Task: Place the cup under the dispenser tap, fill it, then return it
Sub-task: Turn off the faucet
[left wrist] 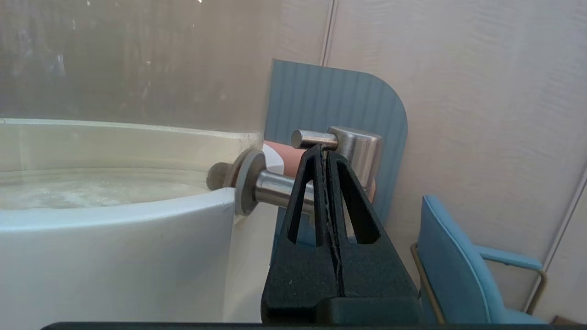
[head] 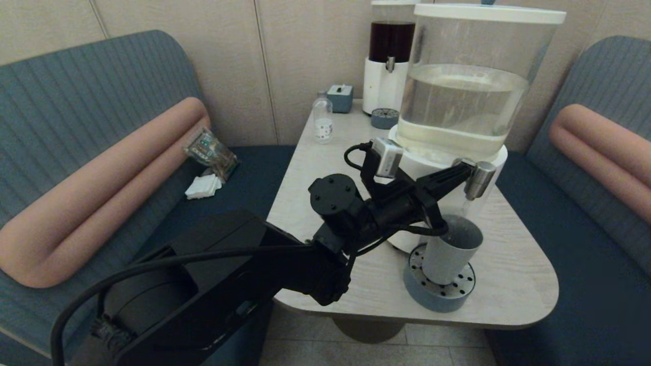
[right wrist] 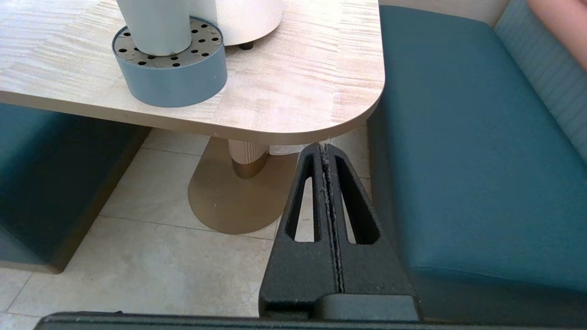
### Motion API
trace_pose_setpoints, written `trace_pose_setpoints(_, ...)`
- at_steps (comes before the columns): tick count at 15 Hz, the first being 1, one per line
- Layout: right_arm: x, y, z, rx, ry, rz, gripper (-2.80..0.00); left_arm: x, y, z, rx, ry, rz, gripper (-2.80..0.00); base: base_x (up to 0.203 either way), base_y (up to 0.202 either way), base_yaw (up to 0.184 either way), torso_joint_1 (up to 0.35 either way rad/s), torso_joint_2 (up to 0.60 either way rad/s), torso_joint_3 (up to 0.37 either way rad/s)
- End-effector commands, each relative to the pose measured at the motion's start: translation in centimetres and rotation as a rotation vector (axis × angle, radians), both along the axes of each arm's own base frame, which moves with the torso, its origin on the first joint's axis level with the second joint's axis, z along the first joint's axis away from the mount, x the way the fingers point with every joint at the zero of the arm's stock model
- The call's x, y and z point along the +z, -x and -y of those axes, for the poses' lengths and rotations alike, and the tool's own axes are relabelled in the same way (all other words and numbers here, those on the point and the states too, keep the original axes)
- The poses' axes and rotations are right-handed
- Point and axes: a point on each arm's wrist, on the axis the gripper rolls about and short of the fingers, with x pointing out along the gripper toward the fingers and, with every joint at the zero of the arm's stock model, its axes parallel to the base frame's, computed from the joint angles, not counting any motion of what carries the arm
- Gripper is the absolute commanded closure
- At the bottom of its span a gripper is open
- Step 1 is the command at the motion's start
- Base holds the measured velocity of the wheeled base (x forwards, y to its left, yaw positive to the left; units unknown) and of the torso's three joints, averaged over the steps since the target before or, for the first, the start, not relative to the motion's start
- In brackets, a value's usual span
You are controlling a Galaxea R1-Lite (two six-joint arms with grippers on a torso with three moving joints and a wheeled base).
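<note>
Head view shows the left gripper [head: 460, 175] raised to the dispenser tap [head: 479, 179], fingers pressed together with nothing between them. Their tips rest against the tap's short horizontal lever pin [left wrist: 315, 139], which sits directly at the tool tip; the tap body lies just beyond the tip.

The cup [head: 452, 250] stands upright on the drip tray [head: 438, 291], below the tool and directly under the spout. Placement therefore appears complete; the step in hand is judged to be filling. Water is flowing into the cup.

Next move, as judged: the closed tips must hold the valve open until the cup is adequately full, then release. After that the tool must drop to cup height, part its fingers, and close around the cup wall.

The right gripper [right wrist: 326, 151] is parked below the table [right wrist: 298, 91] edge, fingers together and empty.
</note>
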Motion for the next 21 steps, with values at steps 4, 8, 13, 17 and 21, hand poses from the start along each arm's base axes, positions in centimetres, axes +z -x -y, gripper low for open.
trace_pose_setpoints(4, 0.0, 0.0, 0.0, 0.0, 0.001, -0.002, 0.0, 0.4, -0.4, 0.4, -0.002, 0.009, 0.008, 0.0, 0.0, 0.0, 0.0, 0.0, 0.0, 0.0)
trace_pose_setpoints(8, 0.0, 0.0, 0.0, 0.0, 0.001, -0.002, 0.0, 1.0, -0.8, 0.8, -0.002, 0.012, 0.012, 0.0, 0.0, 0.0, 0.0, 0.0, 0.0, 0.0)
trace_pose_setpoints(13, 0.0, 0.0, 0.0, 0.0, 0.001, -0.002, 0.0, 0.3, -1.1, 1.0, 0.0, -0.002, -0.003, 0.0, 0.0, 0.0, 0.0, 0.0, 0.0, 0.0)
trace_pose_setpoints(17, 0.0, 0.0, 0.0, 0.0, 0.001, -0.002, 0.0, 0.0, -1.7, 0.3, 0.021, -0.01, -0.007, 0.0, 0.0, 0.0, 0.0, 0.0, 0.0, 0.0)
trace_pose_setpoints(21, 0.0, 0.0, 0.0, 0.0, 0.001, -0.002, 0.0, 0.3, -2.2, -1.7, 0.06, -0.02, -0.016, 0.0, 0.0, 0.0, 0.0, 0.0, 0.0, 0.0)
